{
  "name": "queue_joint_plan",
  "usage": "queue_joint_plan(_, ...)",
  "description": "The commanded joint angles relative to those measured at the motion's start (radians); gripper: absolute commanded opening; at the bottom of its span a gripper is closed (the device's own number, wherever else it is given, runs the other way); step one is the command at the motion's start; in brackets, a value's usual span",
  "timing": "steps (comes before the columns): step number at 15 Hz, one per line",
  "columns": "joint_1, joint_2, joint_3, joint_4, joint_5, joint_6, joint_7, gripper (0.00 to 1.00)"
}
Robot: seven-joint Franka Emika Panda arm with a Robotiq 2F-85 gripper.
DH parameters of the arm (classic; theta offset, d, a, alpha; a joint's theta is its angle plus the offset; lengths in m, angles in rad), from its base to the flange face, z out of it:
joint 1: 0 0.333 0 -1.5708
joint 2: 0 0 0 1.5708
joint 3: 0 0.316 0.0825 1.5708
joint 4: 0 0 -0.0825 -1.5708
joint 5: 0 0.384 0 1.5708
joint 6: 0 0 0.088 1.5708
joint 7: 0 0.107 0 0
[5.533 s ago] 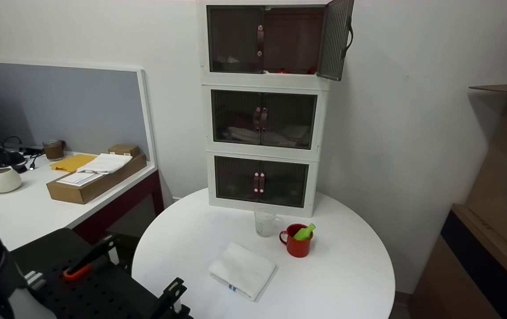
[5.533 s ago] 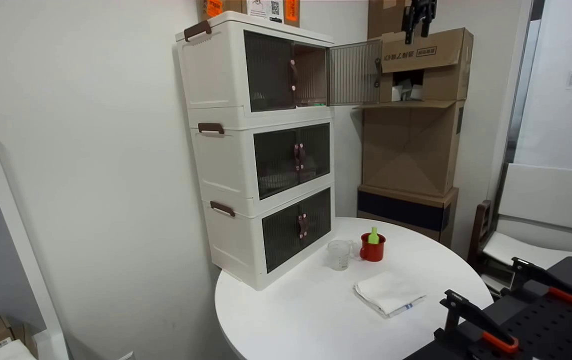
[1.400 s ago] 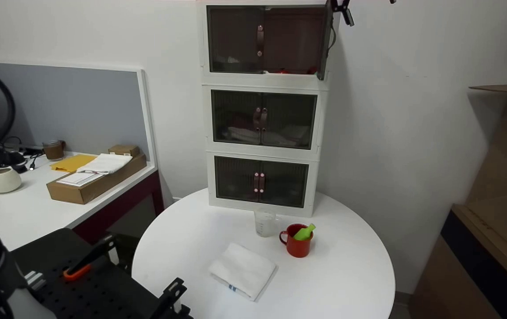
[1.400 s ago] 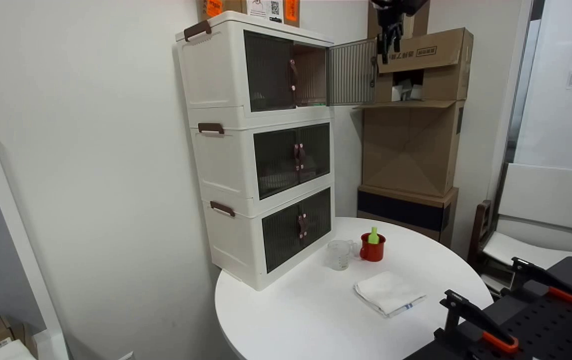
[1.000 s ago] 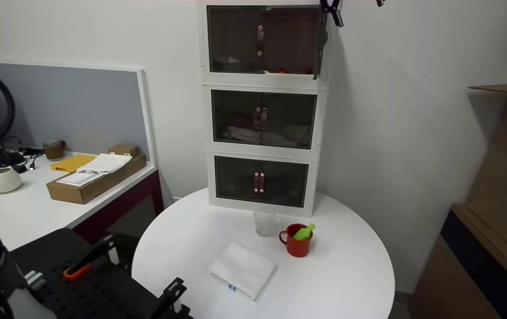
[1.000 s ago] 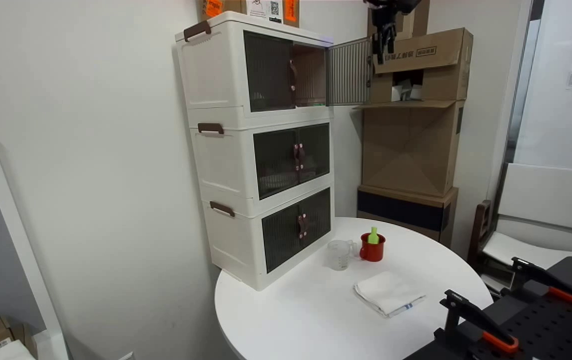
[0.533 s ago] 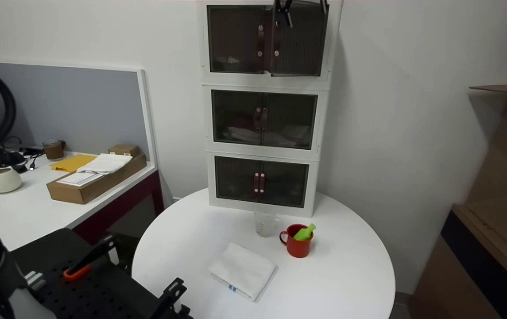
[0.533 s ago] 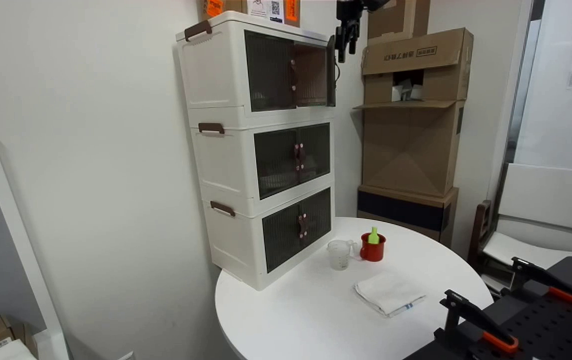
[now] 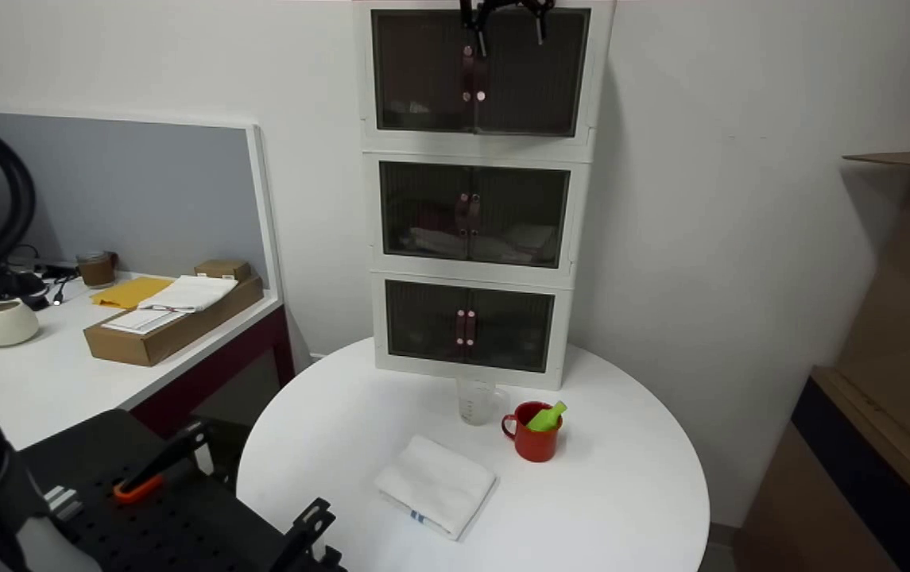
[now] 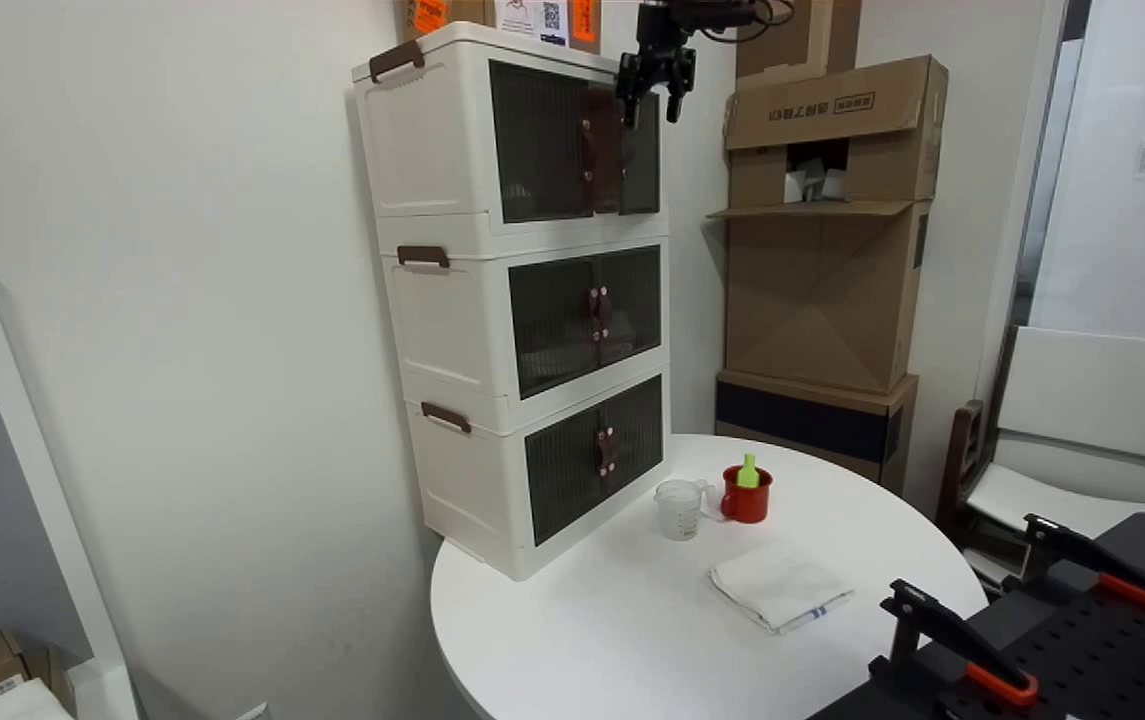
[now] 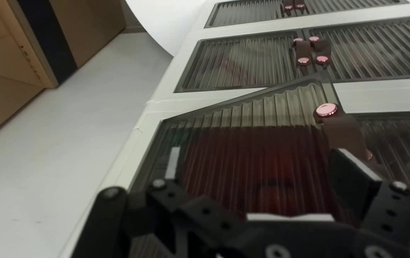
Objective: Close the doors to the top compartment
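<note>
The top compartment (image 9: 482, 145) is the highest box of the white-framed cabinet, also in an exterior view (image 10: 432, 140). Its door without the gripper in front (image 9: 419, 71) lies flush, as in an exterior view (image 10: 537, 140). The other smoky door (image 9: 538, 91) is nearly shut but slightly ajar; its free edge stands out from the frame in an exterior view (image 10: 642, 170) and the wrist view (image 11: 255, 116). My gripper (image 9: 512, 46) is open and empty before this door's upper part, as in an exterior view (image 10: 652, 118). In the wrist view (image 11: 256, 150) one finger is by the handle strap; contact is unclear.
The middle doors (image 9: 423, 214) and lowest doors (image 9: 423, 318) are shut. The cabinet stands on a round white table (image 9: 621, 492) with a measuring cup (image 9: 474, 401), a red mug (image 9: 536, 441) and a folded cloth (image 9: 435, 485). Cardboard boxes (image 10: 817, 290) stand beside the cabinet.
The ajar door has swung from wide open to almost flush with the frame. My gripper has moved across the top compartment's front along with it. The other door has not moved.
</note>
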State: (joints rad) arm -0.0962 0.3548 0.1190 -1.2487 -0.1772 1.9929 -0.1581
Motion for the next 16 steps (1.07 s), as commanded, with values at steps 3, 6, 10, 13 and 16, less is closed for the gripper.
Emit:
queue_joint_plan(3,-0.014,0.064,0.001,0.047,0.074,0.137,0.155,1.00)
queue_joint_plan(6,-0.019,0.093,0.009,0.052,0.091,0.235,0.155,1.00)
queue_joint_plan(10,-0.021,0.121,0.018,0.049,0.094,0.305,0.111,1.00)
queue_joint_plan(13,-0.026,0.113,0.023,0.037,0.104,0.302,0.089,1.00)
queue_joint_plan(16,-0.042,0.079,0.034,-0.001,0.134,0.290,0.074,1.00)
